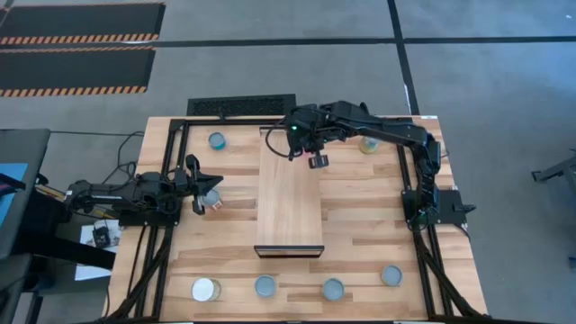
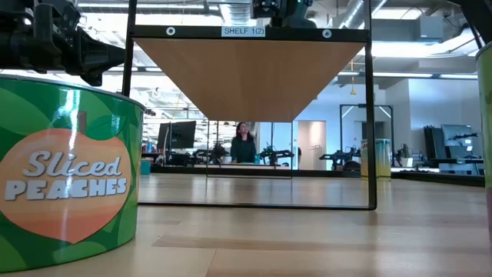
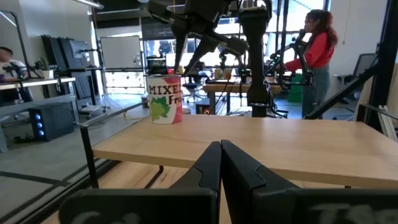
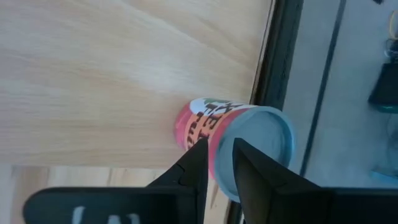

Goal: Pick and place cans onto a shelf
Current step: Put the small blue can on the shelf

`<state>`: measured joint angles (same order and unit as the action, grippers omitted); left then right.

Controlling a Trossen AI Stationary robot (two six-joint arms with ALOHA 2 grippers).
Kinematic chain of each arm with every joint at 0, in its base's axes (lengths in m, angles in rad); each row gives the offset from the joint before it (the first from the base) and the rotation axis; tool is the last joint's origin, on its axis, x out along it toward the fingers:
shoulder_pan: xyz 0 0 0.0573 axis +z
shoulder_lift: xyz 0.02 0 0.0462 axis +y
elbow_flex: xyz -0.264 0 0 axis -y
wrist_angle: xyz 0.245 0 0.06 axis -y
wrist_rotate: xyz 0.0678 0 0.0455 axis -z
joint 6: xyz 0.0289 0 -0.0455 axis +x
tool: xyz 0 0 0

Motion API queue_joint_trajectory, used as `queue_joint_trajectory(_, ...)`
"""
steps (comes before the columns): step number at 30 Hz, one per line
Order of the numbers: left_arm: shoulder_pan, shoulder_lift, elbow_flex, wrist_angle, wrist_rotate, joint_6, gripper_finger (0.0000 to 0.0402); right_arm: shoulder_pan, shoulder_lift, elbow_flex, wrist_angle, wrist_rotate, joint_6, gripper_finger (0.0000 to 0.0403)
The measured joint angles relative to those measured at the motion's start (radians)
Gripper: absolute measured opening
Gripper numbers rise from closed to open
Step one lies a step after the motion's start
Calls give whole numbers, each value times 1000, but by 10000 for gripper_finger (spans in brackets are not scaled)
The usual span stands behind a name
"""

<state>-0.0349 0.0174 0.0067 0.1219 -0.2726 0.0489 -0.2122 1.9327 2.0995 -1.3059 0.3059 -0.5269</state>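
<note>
A red-labelled can with a blue top [image 4: 249, 146] stands upright on the light-wood shelf [image 1: 288, 202], at its right edge toward the far end [image 1: 319, 162]; it also shows in the left wrist view [image 3: 165, 98]. My right gripper [image 4: 219, 152] hangs over this can with only a narrow gap between its fingertips, narrower than the can. My left gripper [image 3: 219, 152] [image 1: 202, 184] is shut and empty, raised to shelf height left of the shelf. Another can [image 1: 213, 200] stands on the tabletop beside it. My right gripper comes at the red can from above, its fingertips [image 4: 202, 149] in line with the can's top rim. I cannot tell whether it touches the can. The can stands upright on the shelf.
Several cans stand along the table's near edge [image 1: 266, 286], one of them a green can close in the low view [image 2: 69, 169]. Others stand at the far left [image 1: 216, 140] and far right [image 1: 369, 144]. A black frame [image 2: 369, 115] carries the shelf. A person [image 3: 314, 56] stands beyond the table.
</note>
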Motion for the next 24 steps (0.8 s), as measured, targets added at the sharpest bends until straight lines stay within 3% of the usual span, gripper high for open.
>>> queue_joint_trajectory(6, 0, 0, 0, 10, -5, 52, 0, 50, -2, 49, -50, 11, 58, 95)
queue_joint_trajectory(12, 0, 0, 0, 36, -6, 106, 0, 132, -83, -31, -81, -138, 202, 15)
queue_joint_trajectory(17, 0, 0, 0, 46, 5, 105, 0, 241, -228, -265, 170, -149, 260, 13)
queue_joint_trajectory(24, 0, 0, 0, 46, 14, 87, 0, 365, -458, -676, 704, -142, 294, 7)
